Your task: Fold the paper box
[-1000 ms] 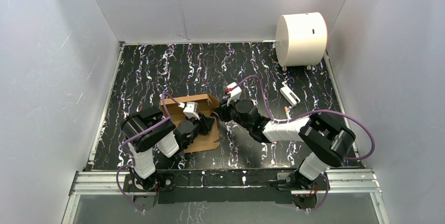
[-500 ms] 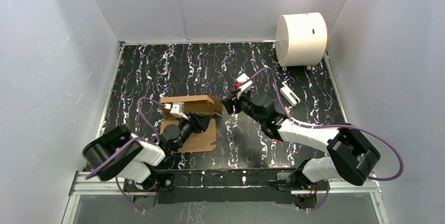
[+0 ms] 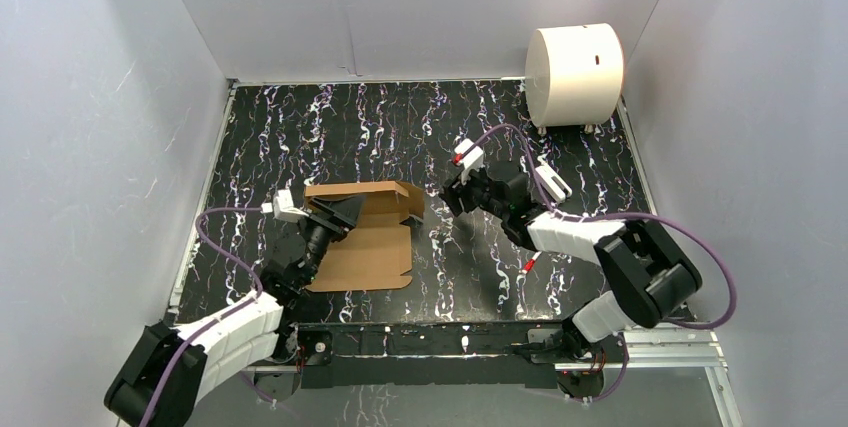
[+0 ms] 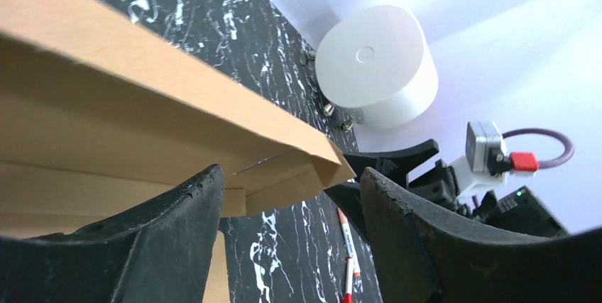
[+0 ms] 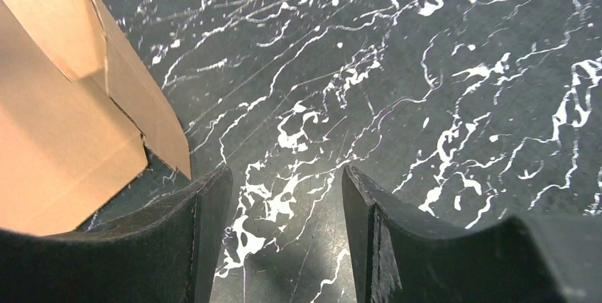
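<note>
**A:** Item one, the paper box (image 3: 368,247)?

**B:** Brown cardboard, lying on the black marbled table (image 3: 400,127), left of centre. The near panel is flat and the far side is folded up into a raised strip.

**A:** Item two, the left gripper (image 3: 338,211)?

**B:** At the box's far-left part, well above the cardboard. In the left wrist view its jaws stand apart, with the raised strip's corner seen between them and nothing clamped.

**A:** Item three, the right gripper (image 3: 449,197)?

**B:** Just beside the box's right edge, not touching it. Jaws spread, with only table between them.

**A:** Sundries?

**B:** One white cylinder (image 3: 573,60) at the far-right corner, well apart from the box, and two pens (image 4: 346,243) lying on the table.
</note>
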You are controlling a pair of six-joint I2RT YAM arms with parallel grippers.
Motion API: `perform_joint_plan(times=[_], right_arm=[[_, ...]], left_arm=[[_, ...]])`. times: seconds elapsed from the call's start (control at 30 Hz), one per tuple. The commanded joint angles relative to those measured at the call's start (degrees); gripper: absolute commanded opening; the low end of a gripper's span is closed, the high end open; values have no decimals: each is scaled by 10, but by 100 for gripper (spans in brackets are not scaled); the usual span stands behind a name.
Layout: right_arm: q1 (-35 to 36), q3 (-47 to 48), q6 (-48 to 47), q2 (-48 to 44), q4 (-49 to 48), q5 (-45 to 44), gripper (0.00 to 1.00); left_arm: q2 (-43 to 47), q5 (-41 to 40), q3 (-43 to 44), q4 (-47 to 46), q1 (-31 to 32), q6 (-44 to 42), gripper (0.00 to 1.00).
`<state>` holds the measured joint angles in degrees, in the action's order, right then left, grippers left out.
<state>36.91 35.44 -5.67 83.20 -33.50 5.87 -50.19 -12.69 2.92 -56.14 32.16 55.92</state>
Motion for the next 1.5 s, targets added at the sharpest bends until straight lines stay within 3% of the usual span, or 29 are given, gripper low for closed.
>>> perform_joint_plan(times=[0.0,0.2,0.43,0.7,1.03,1.33,1.47], right_arm=[[-2,34,-34,29,-48,31,66],[-9,45,-48,79,-89,64,66],[-12,72,-49,124,-97,111,66],[-12,73,-48,143,-108,128,66],[-12,81,-32,161,-116,192,64],[-10,73,-19,165,-128,216,63],[-4,72,-11,167,-131,228,63]], left_arm=[[8,50,-11,27,-40,108,68],[-6,43,-15,-6,-72,182,67],[-82,49,-7,-73,-97,261,59],[-118,58,12,-115,-103,279,47],[-146,57,16,-142,-105,293,30],[-170,62,14,-174,-105,309,3],[-168,56,7,-179,-105,306,0]])
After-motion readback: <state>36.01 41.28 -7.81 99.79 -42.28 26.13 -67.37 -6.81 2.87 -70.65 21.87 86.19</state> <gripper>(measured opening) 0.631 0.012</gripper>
